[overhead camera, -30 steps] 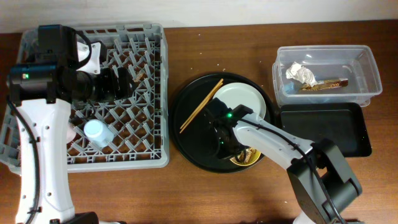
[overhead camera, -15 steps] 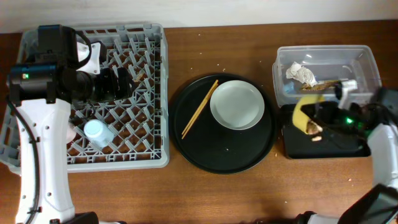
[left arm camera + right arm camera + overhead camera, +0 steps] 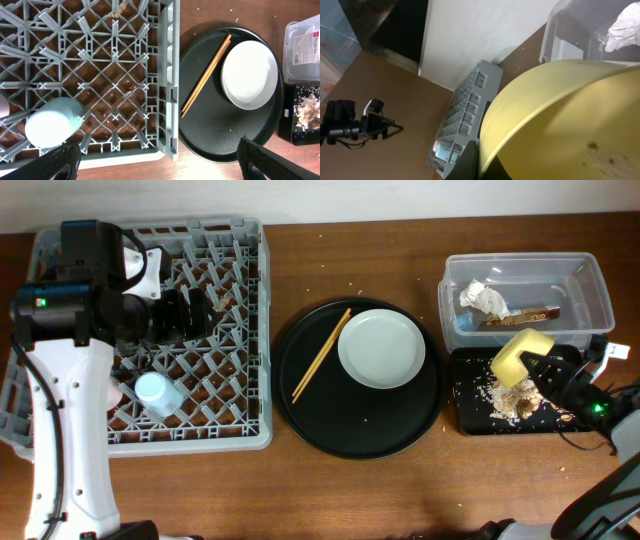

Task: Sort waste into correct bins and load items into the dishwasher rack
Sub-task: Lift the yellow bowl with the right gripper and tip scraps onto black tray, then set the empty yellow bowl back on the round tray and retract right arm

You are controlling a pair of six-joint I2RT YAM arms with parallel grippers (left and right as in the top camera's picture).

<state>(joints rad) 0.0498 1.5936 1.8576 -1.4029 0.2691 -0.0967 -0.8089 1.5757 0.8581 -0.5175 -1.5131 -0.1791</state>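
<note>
Over the black tray (image 3: 470,425) at the counter's right edge, my right gripper (image 3: 548,370) is clamped on the yellow bowl (image 3: 518,358), tipped so the food scraps (image 3: 505,402) spill into that bin. My left gripper (image 3: 160,157) hangs wide apart and empty above the dishwasher rack (image 3: 170,75) at the left edge. I can't read the label (image 3: 306,45) on the clear tub (image 3: 600,290); it's too small.

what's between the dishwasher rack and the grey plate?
The wooden chopsticks, lying diagonally on the round black tray. Clear in the overhead and left wrist views.
</note>
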